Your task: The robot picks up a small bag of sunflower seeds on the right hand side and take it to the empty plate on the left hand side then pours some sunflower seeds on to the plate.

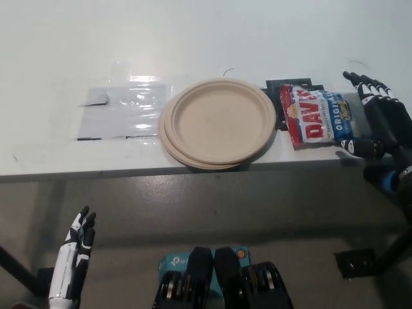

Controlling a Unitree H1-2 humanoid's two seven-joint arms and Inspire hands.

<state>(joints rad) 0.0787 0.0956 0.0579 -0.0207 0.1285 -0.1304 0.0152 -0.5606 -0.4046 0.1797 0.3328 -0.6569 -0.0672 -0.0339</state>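
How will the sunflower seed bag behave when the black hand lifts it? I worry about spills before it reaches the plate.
The sunflower seed bag lies flat and looks like thin, glossy film, so it is probably floppy and somewhat slippery. Loose seeds would likely shift and make it sag. The right hand is open at its right end; the plate sits close beside it.

Right robot hand (376, 122) spread wide, apparently holding nothing; left robot hand (74, 257) hangs low, fingers straight.
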